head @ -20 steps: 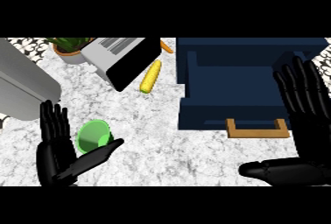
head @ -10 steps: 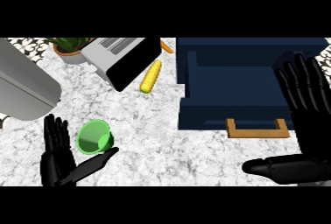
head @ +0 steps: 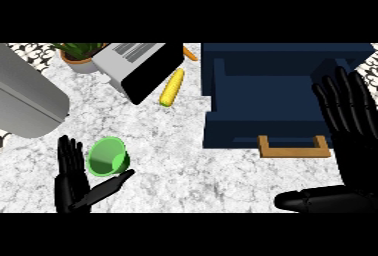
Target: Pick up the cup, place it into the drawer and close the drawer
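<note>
Green cup (head: 108,156) stands upright, mouth upward, beside the left hand (head: 76,186), whose fingers are straight. Fingers likewise outstretched, the right hand (head: 347,122) hangs over the drawer (head: 244,95).

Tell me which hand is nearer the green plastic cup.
Left. The left hand is open right beside the green plastic cup, fingers at its left, thumb below it. The right hand is far off, at the right side of the open navy drawer.

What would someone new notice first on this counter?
The bright green cup at lower left, just beside the open left hand. Then the big blue drawer, open at upper right, with the open right hand over its right side. A yellow corn cob lies left of the drawer.
</note>
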